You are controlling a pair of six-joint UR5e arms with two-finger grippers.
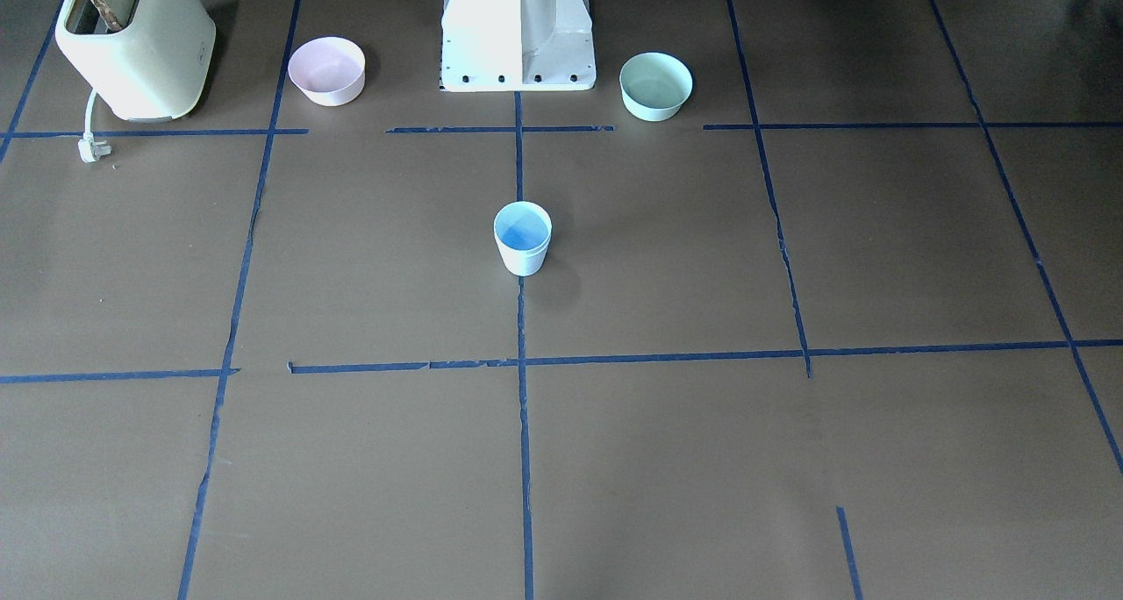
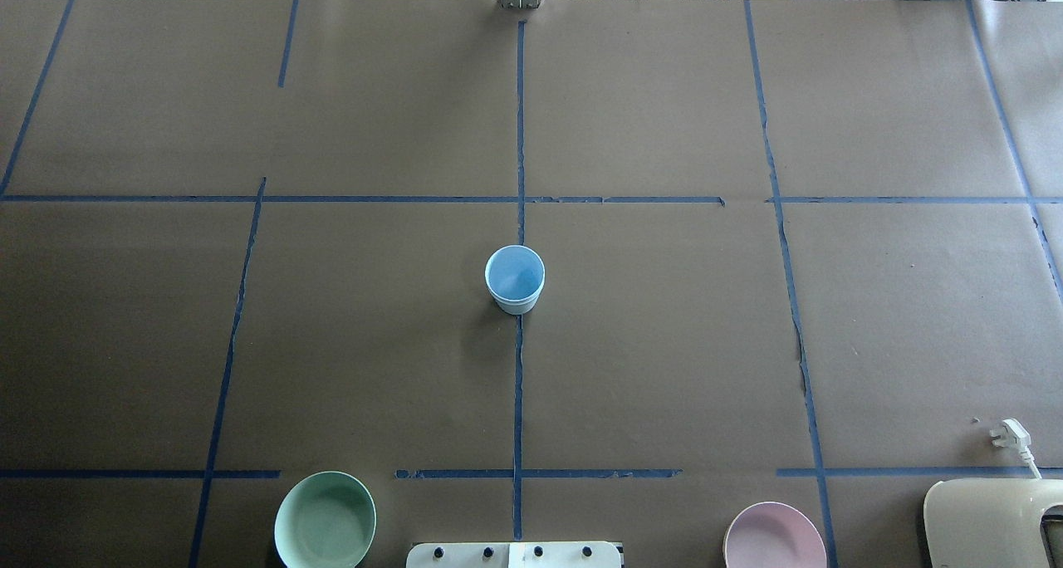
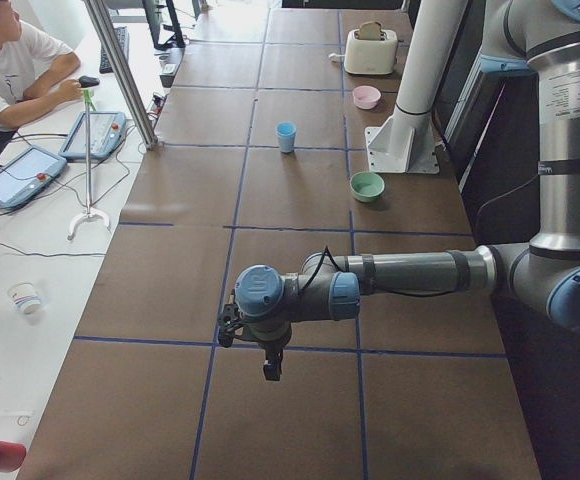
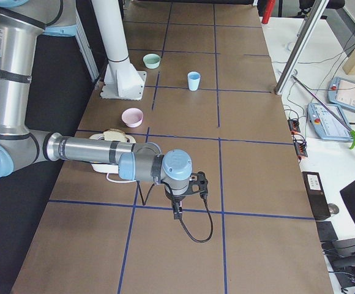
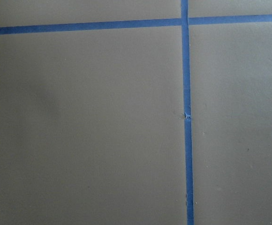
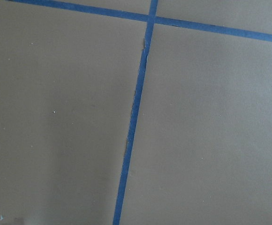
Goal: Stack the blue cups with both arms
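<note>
One pale blue cup [image 1: 523,239] stands upright on the centre tape line of the table, brighter blue inside; it also shows in the overhead view [image 2: 515,280] and both side views [image 3: 286,136] [image 4: 193,81]. I see only this one cup shape and cannot tell whether a second cup sits nested in it. My left gripper [image 3: 268,365] hangs over the table's left end, far from the cup. My right gripper [image 4: 176,211] hangs over the right end, equally far. Both are open. Both wrist views show only brown paper and blue tape.
A pink bowl [image 1: 326,71] and a mint-green bowl [image 1: 655,86] flank the white pedestal [image 1: 518,30]. A cream toaster [image 1: 136,43] with toast stands at the robot's right, its plug [image 1: 90,149] lying loose. An operator [image 3: 10,70] sits beyond the far edge.
</note>
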